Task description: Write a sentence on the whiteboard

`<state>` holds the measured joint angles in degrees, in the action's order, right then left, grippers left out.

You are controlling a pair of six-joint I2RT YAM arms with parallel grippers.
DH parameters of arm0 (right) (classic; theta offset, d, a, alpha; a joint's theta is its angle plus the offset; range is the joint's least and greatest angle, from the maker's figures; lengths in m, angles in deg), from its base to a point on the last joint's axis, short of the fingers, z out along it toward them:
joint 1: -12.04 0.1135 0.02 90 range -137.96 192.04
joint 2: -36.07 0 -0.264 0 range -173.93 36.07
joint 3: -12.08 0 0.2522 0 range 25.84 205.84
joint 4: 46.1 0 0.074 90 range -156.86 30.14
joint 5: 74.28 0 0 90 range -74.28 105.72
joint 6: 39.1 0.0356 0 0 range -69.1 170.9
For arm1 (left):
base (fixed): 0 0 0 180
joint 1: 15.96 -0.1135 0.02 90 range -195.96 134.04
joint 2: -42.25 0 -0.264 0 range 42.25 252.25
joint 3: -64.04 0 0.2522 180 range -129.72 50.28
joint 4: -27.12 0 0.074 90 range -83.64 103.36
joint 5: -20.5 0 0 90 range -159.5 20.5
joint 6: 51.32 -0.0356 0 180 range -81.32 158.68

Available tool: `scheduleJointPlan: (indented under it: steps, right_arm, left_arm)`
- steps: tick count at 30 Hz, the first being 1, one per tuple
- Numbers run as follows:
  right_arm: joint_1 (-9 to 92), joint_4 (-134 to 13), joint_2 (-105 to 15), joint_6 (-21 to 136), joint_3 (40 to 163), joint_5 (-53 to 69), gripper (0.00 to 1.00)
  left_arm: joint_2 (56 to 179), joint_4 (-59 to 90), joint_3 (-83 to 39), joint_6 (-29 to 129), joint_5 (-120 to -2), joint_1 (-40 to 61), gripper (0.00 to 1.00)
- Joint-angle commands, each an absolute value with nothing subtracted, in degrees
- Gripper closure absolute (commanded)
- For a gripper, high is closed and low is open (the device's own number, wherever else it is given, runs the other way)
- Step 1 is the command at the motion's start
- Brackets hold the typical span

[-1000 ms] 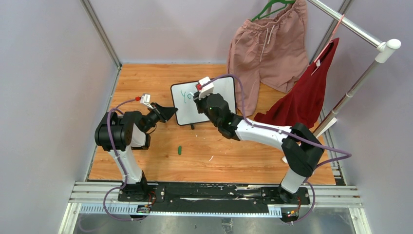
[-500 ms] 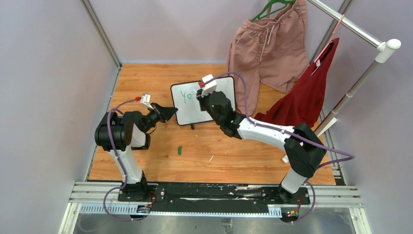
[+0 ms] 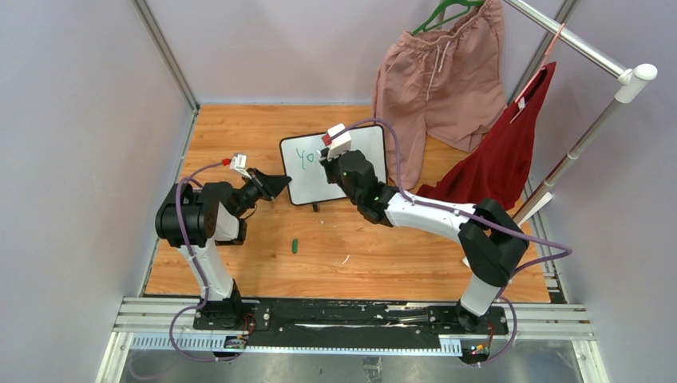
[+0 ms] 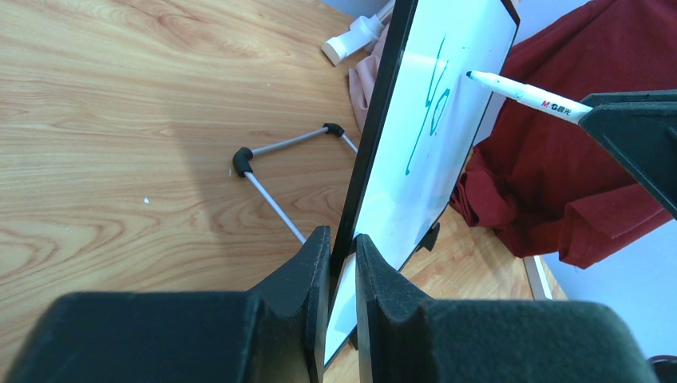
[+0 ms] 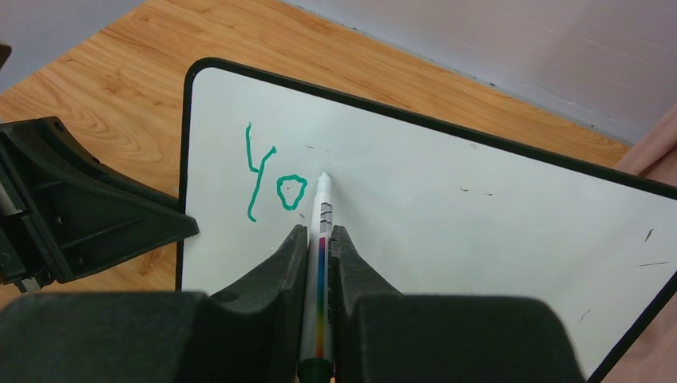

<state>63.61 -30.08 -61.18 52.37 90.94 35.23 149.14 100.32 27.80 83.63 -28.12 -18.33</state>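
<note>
The whiteboard (image 3: 363,148) stands propped on the wooden floor; it also shows in the left wrist view (image 4: 471,56) and the right wrist view (image 5: 495,207). Green letters "Yo" (image 5: 271,183) are on its upper left, also in the top view (image 3: 304,158); no other words show. My left gripper (image 3: 281,185) (image 4: 342,247) is shut on the board's left edge. My right gripper (image 3: 326,159) (image 5: 319,235) is shut on a white marker (image 5: 322,239), its tip at the board just right of the "o". The marker shows in the left wrist view (image 4: 527,94).
A green marker cap (image 3: 294,245) lies on the floor in front. Pink shorts (image 3: 435,72) and a dark red cloth (image 3: 503,159) hang from a rack (image 3: 595,128) at the right. The board's wire stand (image 4: 275,171) sits behind it. Grey walls enclose the floor.
My right gripper and marker lifted slightly right of the "o", then came back left to the board beside it. The left gripper and the board have not moved.
</note>
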Motion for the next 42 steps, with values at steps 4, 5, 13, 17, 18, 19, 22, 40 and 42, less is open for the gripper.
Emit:
scheduleJointPlan:
  steps: [4,5,13,17,18,19,22,40,42]
  right_arm:
    - [62.8,-29.9,-62.3,52.9,92.5,35.8,1.00]
    - [62.8,-30.0,-62.3,52.9,92.4,35.8,1.00]
    - [62.8,-30.7,-62.1,53.6,91.0,36.1,1.00]
    - [62.8,-30.8,-61.6,54.0,89.9,35.9,1.00]
    - [62.8,-30.9,-61.5,54.2,89.7,35.9,1.00]
    - [62.8,-31.0,-61.4,54.3,89.4,35.9,1.00]
    - [62.8,-31.0,-60.9,54.7,88.4,36.1,1.00]
    - [62.1,-31.8,-58.3,54.3,85.9,38.5,1.00]
    - [61.9,-31.8,-58.2,54.2,86.1,38.5,1.00]
  left_arm:
    - [149.8,102.6,28.4,82.6,-29.3,-18.2,1.00]
    - [149.8,102.6,28.4,82.6,-29.3,-18.2,1.00]
    - [149.8,102.6,28.4,82.6,-29.3,-18.2,1.00]
    - [149.8,102.6,28.4,82.6,-29.3,-18.2,1.00]
    - [149.8,102.6,28.4,82.6,-29.3,-18.2,1.00]
    - [149.8,102.6,28.4,82.6,-29.3,-18.2,1.00]
    - [149.8,102.6,28.4,82.6,-29.3,-18.2,1.00]
    - [149.7,102.6,28.4,82.5,-29.3,-18.1,1.00]
    - [149.8,102.6,28.4,82.5,-29.3,-18.1,1.00]
